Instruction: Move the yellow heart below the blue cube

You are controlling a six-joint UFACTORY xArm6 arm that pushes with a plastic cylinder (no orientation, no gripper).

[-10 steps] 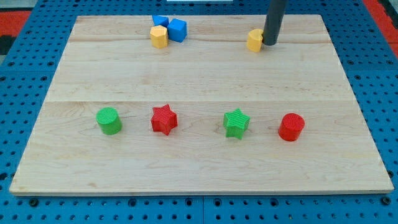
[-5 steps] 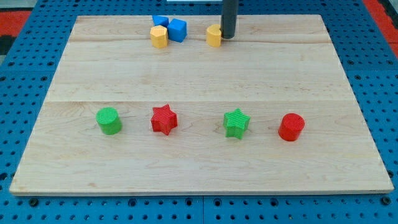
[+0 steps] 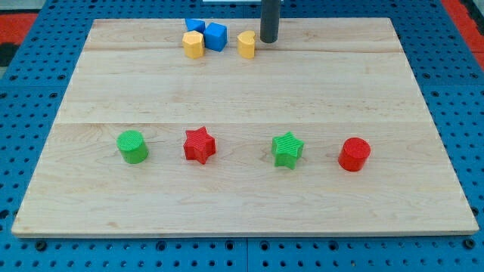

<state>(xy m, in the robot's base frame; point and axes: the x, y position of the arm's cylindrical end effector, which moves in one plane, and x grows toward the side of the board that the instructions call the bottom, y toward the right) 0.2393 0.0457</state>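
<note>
Yellow heart [image 3: 246, 44] sits near the frame's top edge, just right of the blue cube [image 3: 216, 36], level with it rather than below. The tool is a bare rod holding nothing; its tip [image 3: 268, 41] stands just right of the heart, seemingly not touching, placed to push leftward. Another blue block [image 3: 194, 26] and a yellow block [image 3: 193, 44] crowd the cube's left on the tabletop [image 3: 242, 196].

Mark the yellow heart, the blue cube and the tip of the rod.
yellow heart [image 3: 246, 44]: camera view, middle of its top face.
blue cube [image 3: 216, 36]: camera view, centre of the block.
my tip [image 3: 269, 40]: camera view, the rod's very end, just right of the heart.
</note>
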